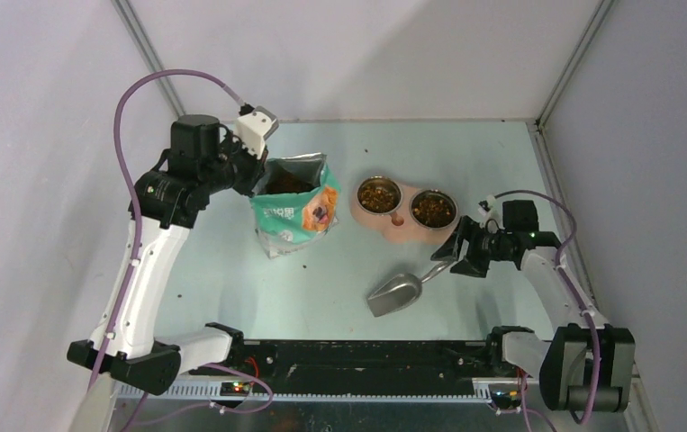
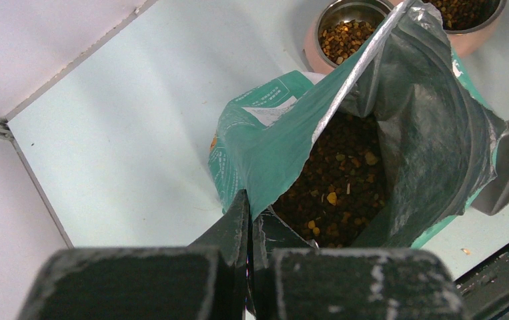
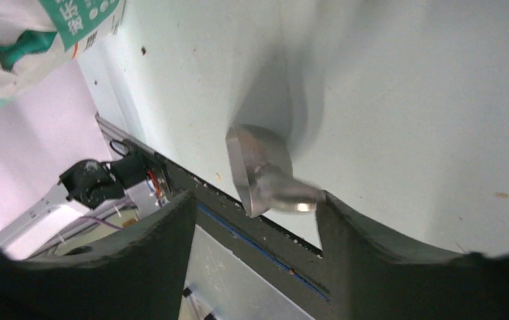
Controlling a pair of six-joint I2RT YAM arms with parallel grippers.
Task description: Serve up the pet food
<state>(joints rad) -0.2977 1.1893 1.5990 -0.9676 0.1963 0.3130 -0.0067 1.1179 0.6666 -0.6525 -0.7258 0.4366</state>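
Pale surface [image 1: 339, 279]. Teal bag [image 1: 293, 214] upright at L, rim clenched by L pincer [image 2: 250, 220]. Twin bowls [image 1: 380, 195] mid-back. Scoop [image 1: 395, 292] is tilted; R pincer [image 3: 257, 200] released, fingers wide either side of handle. Smallest: pet food [image 2: 335, 180] in bag + both bowls.

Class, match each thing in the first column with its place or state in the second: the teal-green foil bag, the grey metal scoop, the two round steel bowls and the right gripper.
Column one
1. teal-green foil bag
2. grey metal scoop
3. two round steel bowls
4. right gripper

Column two
A. open, holding nothing
B. side by side in a pink stand, filled with brown kibble pellets
C. top open, rim pinched by the shut left gripper
D. loose and tilted over the pale table

Pairs: 1-C, 2-D, 3-B, 4-A
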